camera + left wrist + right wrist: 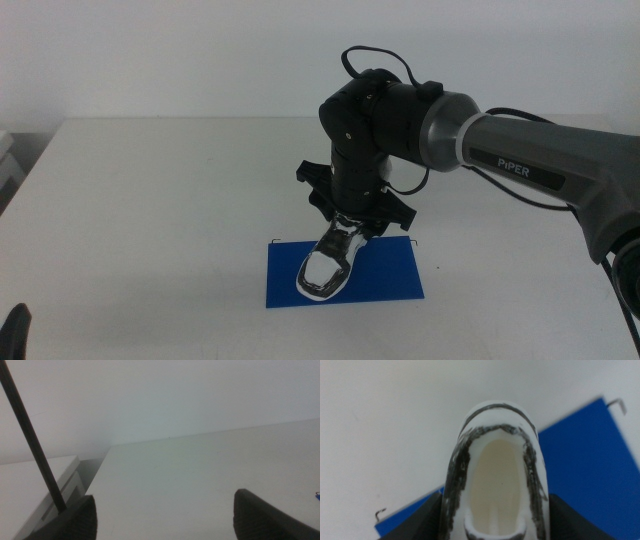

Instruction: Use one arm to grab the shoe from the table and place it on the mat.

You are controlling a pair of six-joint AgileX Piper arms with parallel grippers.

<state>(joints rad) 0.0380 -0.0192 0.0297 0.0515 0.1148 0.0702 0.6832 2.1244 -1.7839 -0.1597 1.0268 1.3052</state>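
The right gripper (352,222) is closed on the heel end of the shoe (328,262), one jaw on each side of the collar, as the right wrist view confirms. The shoe hangs over the mat (390,272), toe tilted down toward its near edge; whether the toe touches the mat cannot be determined.

To complete the placement well:
- Lower the heel slowly until the sole lies flat on the mat.
- Keep the shoe inside the mat outline; the toe is near the front border.
- Release only when the sole is fully supported.
- Lift straight up to avoid dragging the shoe or the thin mat.

The left gripper (165,515) waits with jaws apart, holding nothing, above the surface (150,200) at the near left corner.
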